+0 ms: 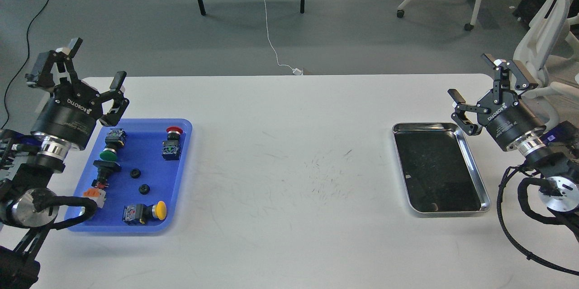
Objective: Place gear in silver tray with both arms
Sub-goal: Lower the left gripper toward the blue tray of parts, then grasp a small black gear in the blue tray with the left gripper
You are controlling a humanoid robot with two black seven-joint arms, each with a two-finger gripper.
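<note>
Two small black gears [135, 173] [144, 188] lie in the middle of the blue plastic tray [181, 167] at the table's left. The silver tray [476, 167] sits at the right and its dark bottom is bare. My left gripper [96, 63] is open and empty, raised above the blue tray's far left corner. My right gripper [470, 77] is open and empty, raised just beyond the silver tray's far right corner.
The blue tray also holds push-button switches with a green cap [108, 155], a red cap [174, 130] and a yellow cap [160, 210], and an orange part [92, 193]. The white table [289, 153] spans the view. Chairs and cables are on the floor beyond.
</note>
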